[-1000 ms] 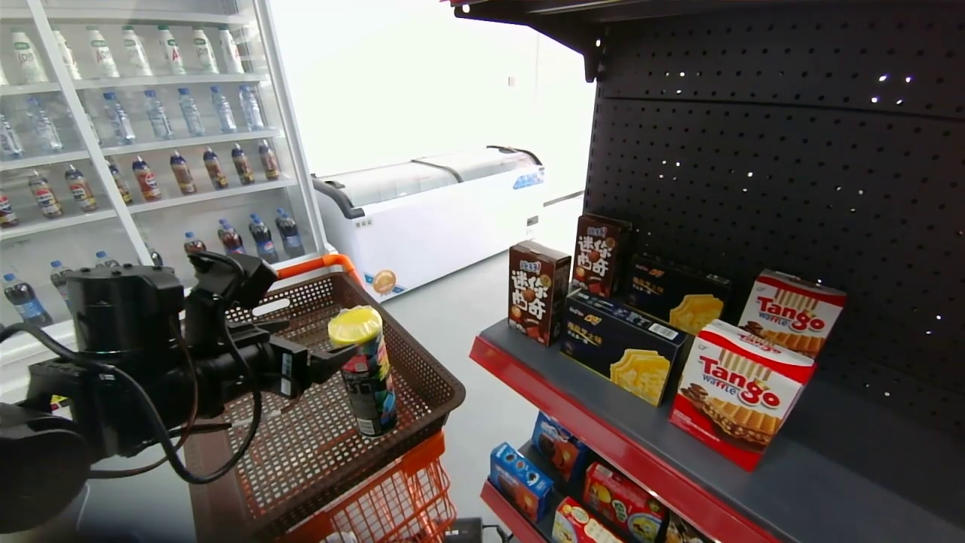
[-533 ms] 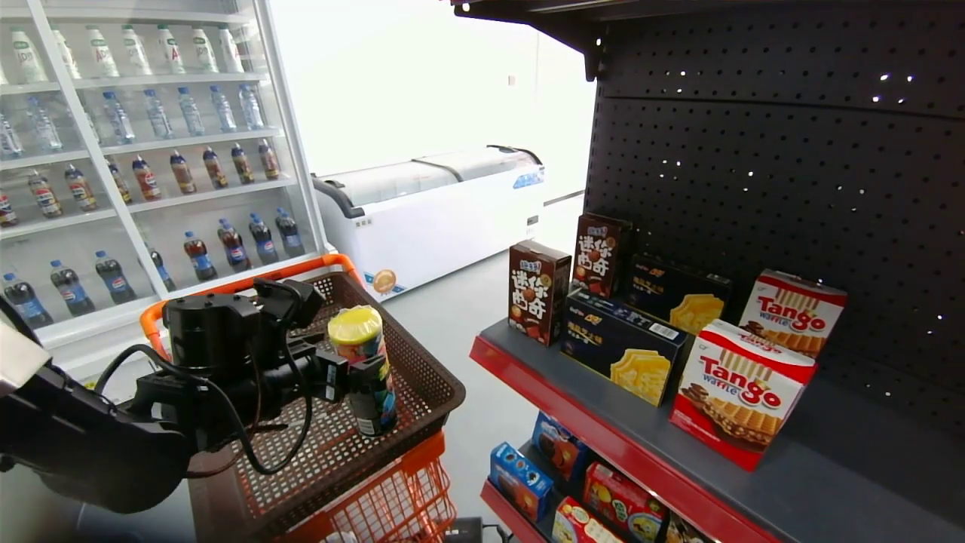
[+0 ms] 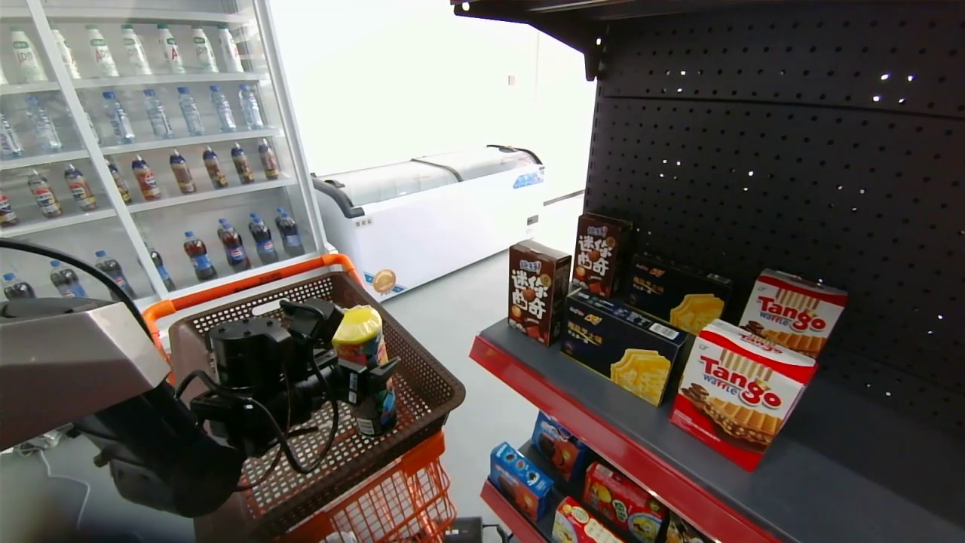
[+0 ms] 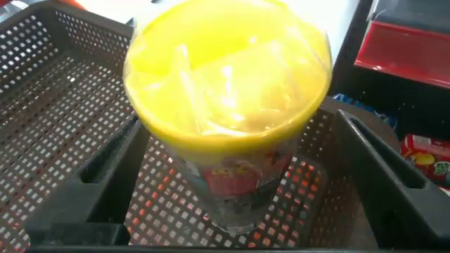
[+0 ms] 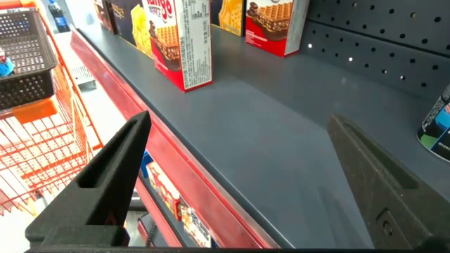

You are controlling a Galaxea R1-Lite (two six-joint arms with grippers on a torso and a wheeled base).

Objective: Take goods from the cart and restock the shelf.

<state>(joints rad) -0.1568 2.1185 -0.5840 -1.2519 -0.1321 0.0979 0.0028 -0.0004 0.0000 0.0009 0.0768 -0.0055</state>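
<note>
At the far left we see a glass-fronted cooler [image 3: 151,151] with white shelves of plastic bottles; its left side is cut off. Nearer stands the orange wire cart [image 3: 392,498], and on top of it sits a brown perforated plastic basket [image 3: 426,369].

A tall cylindrical can [image 3: 360,332] with a glossy yellow plastic lid and a dark printed wall stands upright in the basket. The left gripper [image 3: 369,373] straddles this can at mid-height. Its flat black fingers [image 4: 105,183] stand apart, one on each side. In the left wrist view a strip of mesh floor shows between each finger and the can's wall, so they are not pressed on it. In the head view the can hides the finger behind it.

Farther off is a white chest freezer [image 3: 430,219] with a curved glass lid.

To the right, a dark grey shelf [image 3: 844,467] with a red front edge and a black pegboard back [image 3: 754,151] carries cardboard boxes:
- two upright brown boxes [image 3: 538,292]
- two flat dark blue boxes [image 3: 622,343]
- two red-and-white wafer boxes [image 3: 742,392]

Small boxes on the tier below [image 3: 520,475] are partly cut off.

The right gripper [image 5: 239,123] hovers over the bare matte shelf top, its jaws wide apart, with the wafer boxes farther along. A blue-printed round thing [image 5: 437,119] is cut off at that view's edge, and we cannot tell what it is.
</note>
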